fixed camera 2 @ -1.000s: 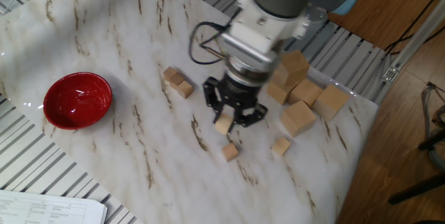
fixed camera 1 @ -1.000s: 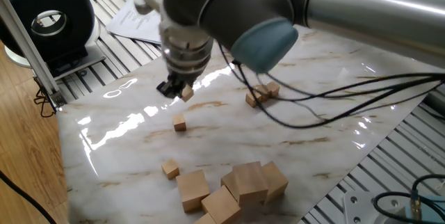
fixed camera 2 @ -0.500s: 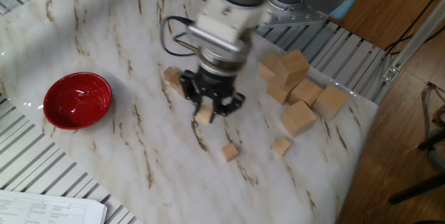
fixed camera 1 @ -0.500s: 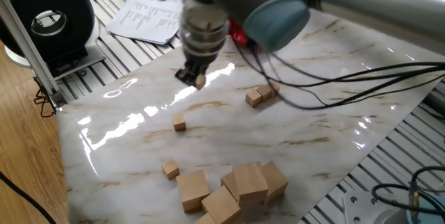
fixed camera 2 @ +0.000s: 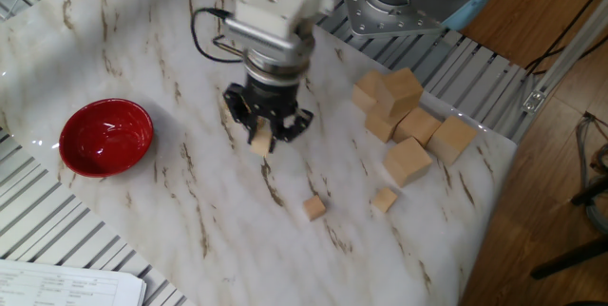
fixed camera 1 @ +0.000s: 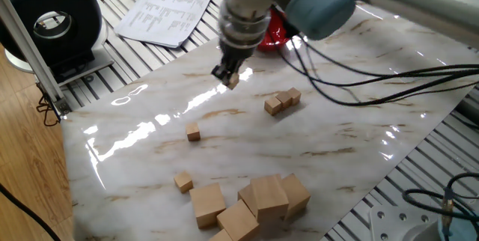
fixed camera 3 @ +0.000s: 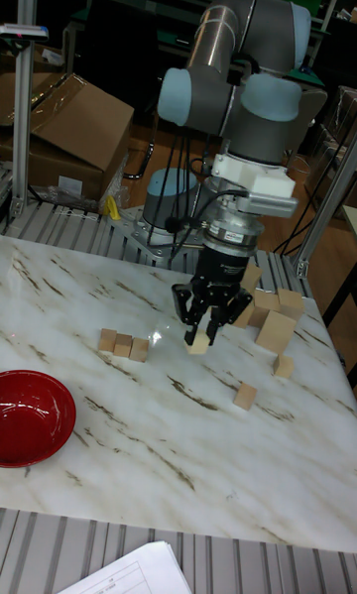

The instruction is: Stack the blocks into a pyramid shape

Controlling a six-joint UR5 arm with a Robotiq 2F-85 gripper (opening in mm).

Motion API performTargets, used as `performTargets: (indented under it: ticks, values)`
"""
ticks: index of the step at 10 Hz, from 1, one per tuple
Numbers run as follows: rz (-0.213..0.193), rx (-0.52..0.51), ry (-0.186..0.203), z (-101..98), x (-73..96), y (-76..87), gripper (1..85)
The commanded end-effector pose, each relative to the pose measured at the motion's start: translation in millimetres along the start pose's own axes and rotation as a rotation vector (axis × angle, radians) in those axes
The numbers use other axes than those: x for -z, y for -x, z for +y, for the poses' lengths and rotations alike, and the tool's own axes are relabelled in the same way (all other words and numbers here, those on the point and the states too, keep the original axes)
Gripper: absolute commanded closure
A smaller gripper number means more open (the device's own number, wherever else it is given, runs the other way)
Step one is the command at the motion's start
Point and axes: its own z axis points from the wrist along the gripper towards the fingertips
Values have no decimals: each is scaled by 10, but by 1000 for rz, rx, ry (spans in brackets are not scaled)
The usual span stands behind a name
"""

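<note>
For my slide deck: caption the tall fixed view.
UR5 gripper carries a small wooden block above the marble table toward a short block row.

Small block [fixed camera 1: 233, 81] between fingers [fixed camera 1: 221, 72]

My single arm reaching out over the middle of the table, wrist vertical, gripper [fixed camera 1: 231, 77] [fixed camera 2: 263, 138] [fixed camera 3: 202, 337] pointing straight down, my two fingers pinched on a small block [fixed camera 2: 261, 143] [fixed camera 3: 198, 344] held clear of the surface
</note>
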Motion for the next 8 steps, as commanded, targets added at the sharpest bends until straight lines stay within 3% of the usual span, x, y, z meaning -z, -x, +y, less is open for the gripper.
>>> performTargets:
  ticks: [1,4,6,8]
  values:
    - [-10,66,6,-266,22,-153,847]
    - [-31,114,18,-450,-49,-320,847]
    - [-45,136,19,-497,-81,-344,847]
    - [-53,195,-13,-562,-99,-305,847]
